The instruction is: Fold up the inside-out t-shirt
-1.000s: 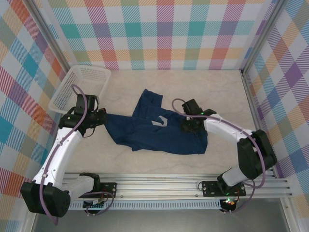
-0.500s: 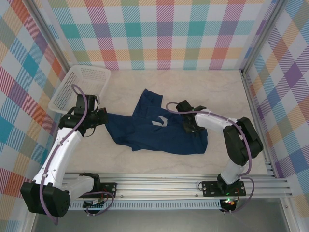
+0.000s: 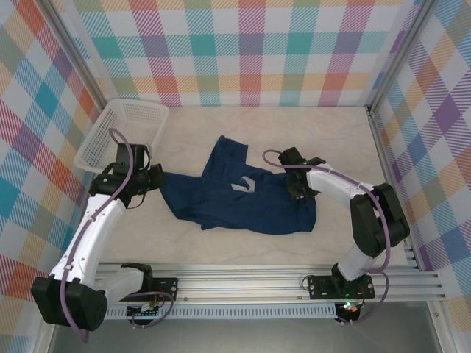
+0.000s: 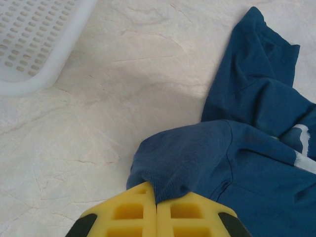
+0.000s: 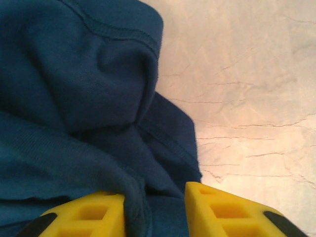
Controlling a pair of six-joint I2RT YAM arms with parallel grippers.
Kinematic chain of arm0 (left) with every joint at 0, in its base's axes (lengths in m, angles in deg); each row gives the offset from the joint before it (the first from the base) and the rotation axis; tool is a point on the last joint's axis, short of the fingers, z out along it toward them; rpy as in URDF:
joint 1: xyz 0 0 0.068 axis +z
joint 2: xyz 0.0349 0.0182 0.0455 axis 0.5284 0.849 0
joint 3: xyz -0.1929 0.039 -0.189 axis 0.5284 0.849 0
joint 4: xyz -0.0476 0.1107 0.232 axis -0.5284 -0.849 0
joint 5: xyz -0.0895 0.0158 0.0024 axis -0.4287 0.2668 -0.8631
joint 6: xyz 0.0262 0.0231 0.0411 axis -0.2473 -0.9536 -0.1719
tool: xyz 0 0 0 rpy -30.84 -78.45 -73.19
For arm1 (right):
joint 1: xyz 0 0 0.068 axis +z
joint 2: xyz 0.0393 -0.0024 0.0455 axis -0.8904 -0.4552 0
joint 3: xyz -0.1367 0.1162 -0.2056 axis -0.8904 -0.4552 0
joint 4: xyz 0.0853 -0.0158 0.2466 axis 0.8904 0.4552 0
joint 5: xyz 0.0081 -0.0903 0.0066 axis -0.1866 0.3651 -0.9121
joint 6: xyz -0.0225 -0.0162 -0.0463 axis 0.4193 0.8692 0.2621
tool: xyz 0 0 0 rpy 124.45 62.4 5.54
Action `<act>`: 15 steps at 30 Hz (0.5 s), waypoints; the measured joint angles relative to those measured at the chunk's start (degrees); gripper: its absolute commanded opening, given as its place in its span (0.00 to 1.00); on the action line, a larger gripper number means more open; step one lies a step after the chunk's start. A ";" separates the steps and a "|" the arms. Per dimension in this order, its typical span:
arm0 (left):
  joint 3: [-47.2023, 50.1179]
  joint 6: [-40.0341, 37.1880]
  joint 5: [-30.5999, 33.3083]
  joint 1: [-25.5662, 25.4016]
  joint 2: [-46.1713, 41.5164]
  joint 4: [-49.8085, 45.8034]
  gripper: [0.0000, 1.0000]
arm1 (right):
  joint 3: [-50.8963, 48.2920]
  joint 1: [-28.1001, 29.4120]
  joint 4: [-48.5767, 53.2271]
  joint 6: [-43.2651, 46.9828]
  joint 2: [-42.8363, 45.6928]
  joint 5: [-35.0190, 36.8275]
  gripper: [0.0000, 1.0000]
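One crumpled t-shirt (image 3: 221,200), left gripper (image 4: 157,200) pinching edge, right gripper (image 5: 154,193) astride fold

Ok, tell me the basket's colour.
The basket is white; the left wrist view shows it best.

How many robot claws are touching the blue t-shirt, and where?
2. The left claw is shut on the t-shirt's left edge; the right claw straddles a fold at its right side.

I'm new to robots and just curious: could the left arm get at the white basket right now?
Probably, but not freely: the white basket lies close, bare table between, yet the left gripper has its jaws shut on the t-shirt.
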 measured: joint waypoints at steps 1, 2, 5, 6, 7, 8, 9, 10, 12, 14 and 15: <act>0.00 0.00 0.00 0.00 0.00 0.00 0.00 | -0.02 0.00 -0.07 0.00 -0.09 -0.72 0.25; 0.00 0.00 0.00 0.00 0.00 0.00 0.00 | -0.02 0.00 -0.13 -0.09 -0.22 -1.46 0.22; 0.00 0.00 0.00 0.00 0.00 0.00 0.00 | -0.13 0.00 -0.22 -0.11 -0.35 -3.23 0.12; 0.00 0.00 0.00 0.00 0.00 0.00 0.00 | -0.13 0.00 -0.26 -0.09 -0.35 -3.69 0.10; 0.00 0.00 0.02 0.00 0.00 0.00 0.00 | -0.13 0.00 -0.42 -0.09 -0.33 -4.15 0.06; 0.00 0.00 0.09 0.00 0.00 0.00 0.00 | -0.13 0.00 -0.55 -0.09 -0.24 -4.76 0.02; 0.00 0.00 0.22 0.04 0.00 0.00 0.00 | -0.13 -0.07 -0.59 -0.07 0.09 -5.49 0.00; 0.00 0.02 0.22 0.17 0.00 0.00 0.00 | -0.13 -0.44 -0.59 -0.17 0.74 -6.64 0.00; -0.02 0.28 -0.04 1.07 -0.02 0.00 0.00 | -0.11 -1.81 -0.61 0.02 4.02 -11.26 0.00; -0.57 1.09 -0.68 2.62 0.00 -0.26 0.00 | 0.09 -5.64 -1.03 -0.26 9.92 -18.34 0.00; -1.46 1.46 -1.05 3.50 0.02 -0.52 0.00 | 0.68 -8.83 -1.46 -0.68 13.86 -22.97 0.00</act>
